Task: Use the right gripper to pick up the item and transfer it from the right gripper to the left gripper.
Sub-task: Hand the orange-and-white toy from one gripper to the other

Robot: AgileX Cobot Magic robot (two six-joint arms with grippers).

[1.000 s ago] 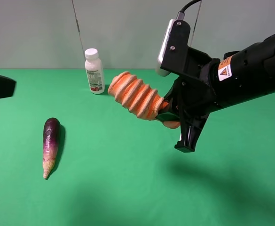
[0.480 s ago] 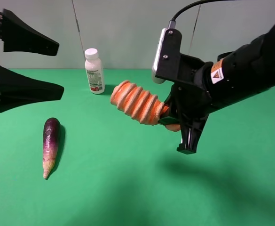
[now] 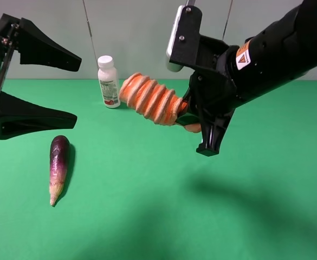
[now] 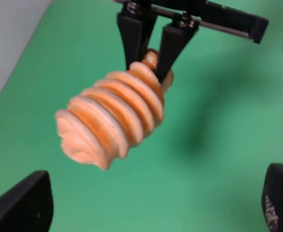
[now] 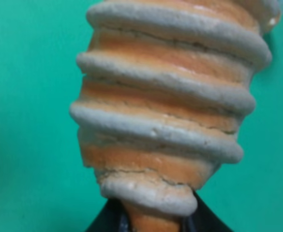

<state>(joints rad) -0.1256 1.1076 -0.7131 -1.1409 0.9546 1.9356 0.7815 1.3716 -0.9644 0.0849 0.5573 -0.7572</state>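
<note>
The item point(image 3: 150, 101) is an orange-and-cream spiral roll held in the air above the green table point(image 3: 147, 216), its free end pointing left. My right gripper point(image 3: 189, 120) is shut on its right end. The roll fills the right wrist view point(image 5: 170, 116). My left gripper point(image 3: 74, 86) is open at the left, its two black fingers point(image 3: 47, 51) spread wide and pointing right, apart from the roll. In the left wrist view the roll point(image 4: 112, 121) hangs ahead between my left fingertips point(image 4: 20, 205), with the right gripper point(image 4: 151, 46) clamped behind it.
A purple eggplant point(image 3: 58, 165) lies on the table at the left, below my left gripper. A white bottle point(image 3: 109, 82) stands at the back, just left of the roll's free end. A grey wall point(image 3: 136, 32) runs behind the table.
My left gripper came into view from the left, open, and moved right toward the roll. My right gripper lifted the roll slightly and shifted it left.
</note>
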